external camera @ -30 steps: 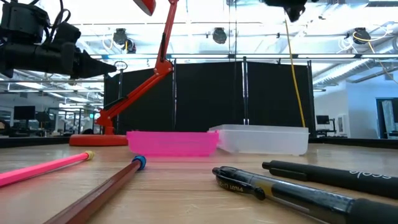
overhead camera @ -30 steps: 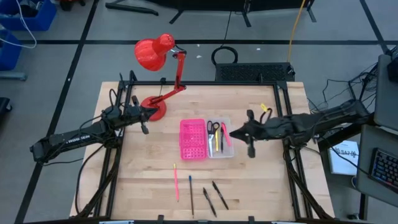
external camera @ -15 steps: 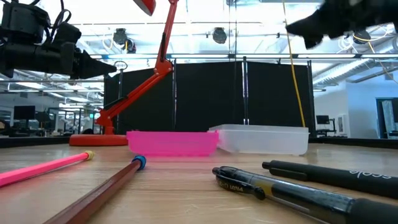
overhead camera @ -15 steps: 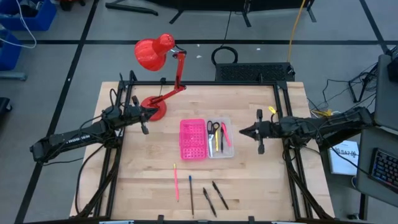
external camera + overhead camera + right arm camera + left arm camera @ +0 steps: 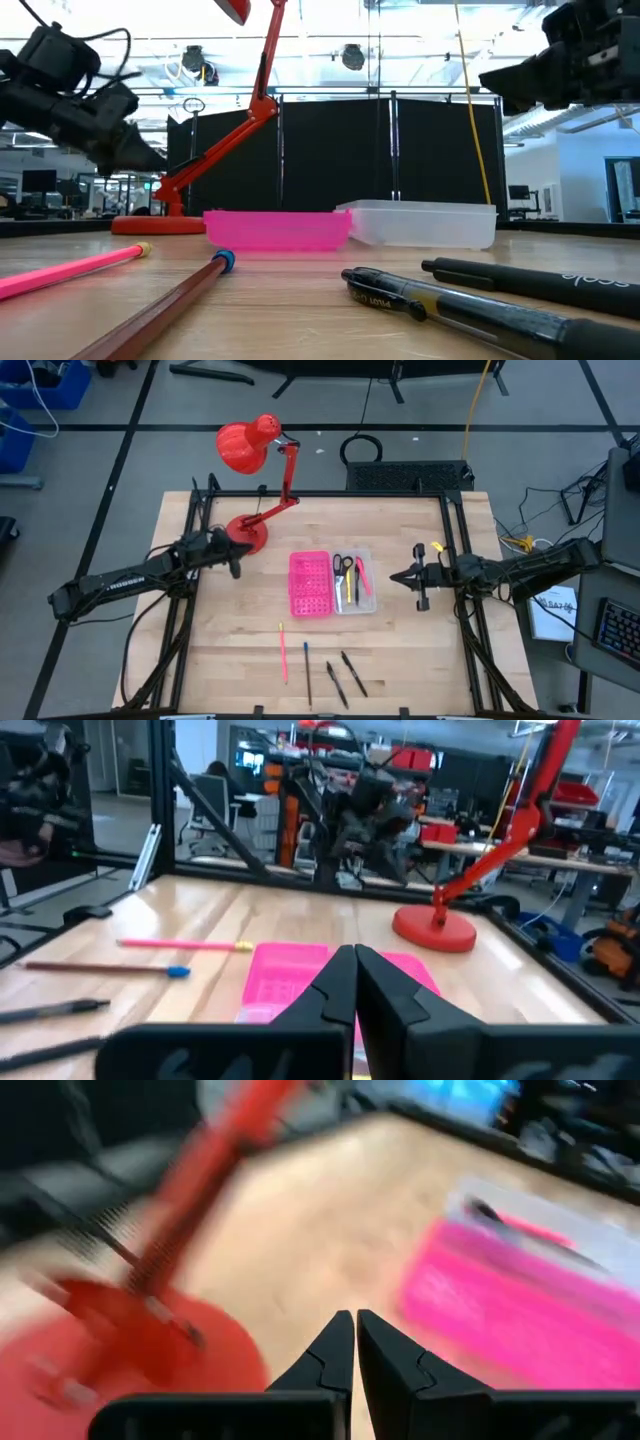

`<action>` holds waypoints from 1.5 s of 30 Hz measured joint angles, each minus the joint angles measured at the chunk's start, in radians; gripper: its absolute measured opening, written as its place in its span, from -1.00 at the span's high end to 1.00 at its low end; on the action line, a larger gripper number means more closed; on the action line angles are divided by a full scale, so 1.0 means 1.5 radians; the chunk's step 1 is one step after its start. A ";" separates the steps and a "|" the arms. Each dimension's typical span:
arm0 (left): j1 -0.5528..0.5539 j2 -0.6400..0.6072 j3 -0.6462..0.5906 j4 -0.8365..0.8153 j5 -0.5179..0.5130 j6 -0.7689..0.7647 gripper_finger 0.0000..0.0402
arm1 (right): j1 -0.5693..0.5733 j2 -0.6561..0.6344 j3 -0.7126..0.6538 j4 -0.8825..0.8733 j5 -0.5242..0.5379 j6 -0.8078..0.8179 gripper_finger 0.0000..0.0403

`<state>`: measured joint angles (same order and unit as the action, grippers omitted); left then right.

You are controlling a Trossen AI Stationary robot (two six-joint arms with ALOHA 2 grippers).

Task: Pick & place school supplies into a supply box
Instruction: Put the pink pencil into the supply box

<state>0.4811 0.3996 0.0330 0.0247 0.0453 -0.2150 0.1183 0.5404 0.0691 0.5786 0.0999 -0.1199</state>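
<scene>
The supply box lies open at mid-table, its pink gridded half (image 5: 310, 583) beside its clear half (image 5: 354, 582). The clear half holds black-handled scissors (image 5: 342, 564), a pink pen and other pens. Near the front edge a pink pencil (image 5: 283, 652), a brown pencil (image 5: 307, 673) and two black pens (image 5: 346, 678) lie loose on the wood. My left gripper (image 5: 238, 555) hovers shut left of the box, beside the lamp's base. My right gripper (image 5: 392, 576) hovers shut to the right of the box, pointing at it. Neither holds anything.
A red desk lamp stands with its round base (image 5: 247, 532) at the far left of the table, its head (image 5: 243, 447) reaching past the far edge. Black frame rails (image 5: 456, 535) run along the table's sides. Bare wood lies between the box and the loose pens.
My right gripper has drawn back from above the clear half of the box toward the table's right edge and has sunk lower. My left gripper has tipped downward and rolled, staying beside the lamp's base. The box and pens have not moved.
</scene>
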 joint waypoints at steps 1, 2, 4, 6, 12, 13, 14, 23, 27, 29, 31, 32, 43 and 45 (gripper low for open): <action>-0.004 0.000 0.000 -0.011 0.023 -0.022 0.88 | 0.000 0.000 -0.003 0.003 0.000 0.000 1.00; -0.011 0.000 0.001 -0.018 0.041 -0.046 0.88 | 0.000 0.000 -0.006 0.004 0.000 0.000 1.00; -0.042 0.000 0.009 -0.031 0.055 -0.091 0.88 | 0.000 0.000 -0.008 -0.003 0.000 0.000 1.00; -0.089 0.003 0.027 -0.042 0.035 -0.105 0.88 | 0.000 0.000 -0.009 -0.015 0.000 0.002 1.00; -0.279 0.091 0.185 -0.183 -0.170 -0.190 0.97 | 0.000 0.000 -0.010 -0.044 0.000 0.022 1.00; -0.314 0.120 0.221 -0.196 -0.206 -0.203 0.97 | 0.000 0.000 -0.010 -0.046 0.000 0.022 1.00; -0.349 0.152 0.256 -0.208 -0.245 -0.216 0.97 | 0.000 0.000 -0.010 -0.048 0.000 0.022 1.00; -0.527 0.513 0.627 -0.565 -0.422 -0.502 0.98 | 0.001 -0.003 -0.011 -0.007 -0.001 -0.002 1.00; -0.549 0.667 0.734 -0.785 -0.227 -0.709 0.98 | 0.001 -0.002 -0.011 -0.004 -0.001 -0.014 1.00; -0.569 0.729 0.759 -0.834 -0.167 -0.788 0.97 | 0.001 -0.003 -0.011 -0.004 -0.001 -0.024 1.00; -0.584 0.784 0.772 -0.831 -0.129 -0.818 0.98 | 0.001 -0.003 -0.011 -0.002 -0.001 -0.032 1.00; -0.592 0.809 0.778 -0.817 -0.118 -0.818 0.98 | 0.001 -0.003 -0.011 -0.002 -0.001 -0.034 1.00; -0.608 0.936 0.801 -0.660 -0.162 -0.849 0.62 | 0.001 -0.003 -0.012 0.001 -0.001 -0.017 1.00; -0.603 0.942 0.801 -0.658 -0.147 -0.879 0.50 | 0.001 -0.003 -0.012 0.000 -0.001 -0.010 1.00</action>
<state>-0.4232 1.8127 1.2343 -0.9627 -0.1747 -1.5337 0.1192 0.5365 0.0513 0.5793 0.0990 -0.1345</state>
